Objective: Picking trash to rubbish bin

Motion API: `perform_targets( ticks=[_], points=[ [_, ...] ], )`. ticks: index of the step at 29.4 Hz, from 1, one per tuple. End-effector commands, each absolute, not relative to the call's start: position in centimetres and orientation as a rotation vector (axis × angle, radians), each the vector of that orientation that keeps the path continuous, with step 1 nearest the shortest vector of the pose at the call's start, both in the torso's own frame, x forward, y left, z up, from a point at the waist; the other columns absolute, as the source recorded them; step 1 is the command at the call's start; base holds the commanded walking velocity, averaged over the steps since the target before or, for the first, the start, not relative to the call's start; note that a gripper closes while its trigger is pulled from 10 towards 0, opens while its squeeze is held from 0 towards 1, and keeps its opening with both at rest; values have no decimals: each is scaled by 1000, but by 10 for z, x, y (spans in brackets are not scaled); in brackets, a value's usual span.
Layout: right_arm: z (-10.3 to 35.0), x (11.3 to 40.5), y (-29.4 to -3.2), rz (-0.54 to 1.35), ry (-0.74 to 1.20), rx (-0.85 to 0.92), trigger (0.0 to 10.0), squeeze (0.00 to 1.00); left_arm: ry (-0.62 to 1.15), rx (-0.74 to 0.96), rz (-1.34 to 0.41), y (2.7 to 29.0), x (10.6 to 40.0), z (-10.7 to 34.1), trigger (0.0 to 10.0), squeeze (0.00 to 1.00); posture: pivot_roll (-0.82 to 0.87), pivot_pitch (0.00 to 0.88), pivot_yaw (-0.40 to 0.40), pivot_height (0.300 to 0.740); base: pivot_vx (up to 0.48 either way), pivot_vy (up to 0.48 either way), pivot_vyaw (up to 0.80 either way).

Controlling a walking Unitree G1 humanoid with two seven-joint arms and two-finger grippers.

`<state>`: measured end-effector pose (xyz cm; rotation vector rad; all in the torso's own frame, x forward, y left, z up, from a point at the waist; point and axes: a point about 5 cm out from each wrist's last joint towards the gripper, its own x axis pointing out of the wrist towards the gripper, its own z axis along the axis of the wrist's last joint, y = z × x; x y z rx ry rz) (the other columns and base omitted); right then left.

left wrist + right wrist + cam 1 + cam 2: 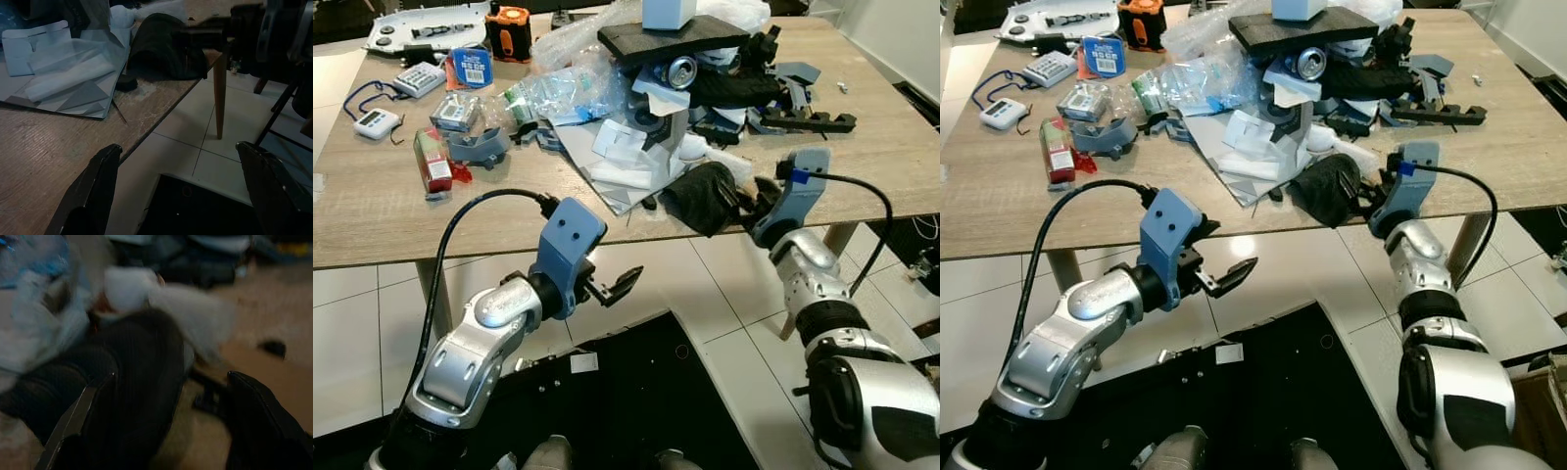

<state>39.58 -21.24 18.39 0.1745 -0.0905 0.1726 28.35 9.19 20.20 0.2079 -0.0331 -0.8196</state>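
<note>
One crumpled black cloth wad [703, 197], table-edge [372, 250].

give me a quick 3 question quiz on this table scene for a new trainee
1. True or false: the right tool is at the table's near edge, its open fingers on either side of the crumpled black cloth.
2. Which item lies on the table nearest its left edge?
A. the drink can
B. the white timer
C. the orange device
3. Fill in: the left tool is held open over the ____, in front of the table edge.

Key
1. True; the right wrist view shows the cloth between the open fingers.
2. B
3. floor
</note>
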Motion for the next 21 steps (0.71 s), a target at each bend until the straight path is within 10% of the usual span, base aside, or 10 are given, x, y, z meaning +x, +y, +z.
perform_targets(
  ticks=[1,2,21],
  points=[
    [170,393,-216,127,-37,233,10000,125,-18,197,-839,89,282,198,10000,0,351,235,-14,740,0,0,0],
    [166,393,-214,116,-9,265,10000,0,-19,198,-838,89,282,198,10000,0,351,235,-14,740,0,0,0],
    [166,397,-173,434,93,311,10000,0,-24,208,-824,91,284,199,10000,0,360,237,-22,740,0,0,0]
  ],
)
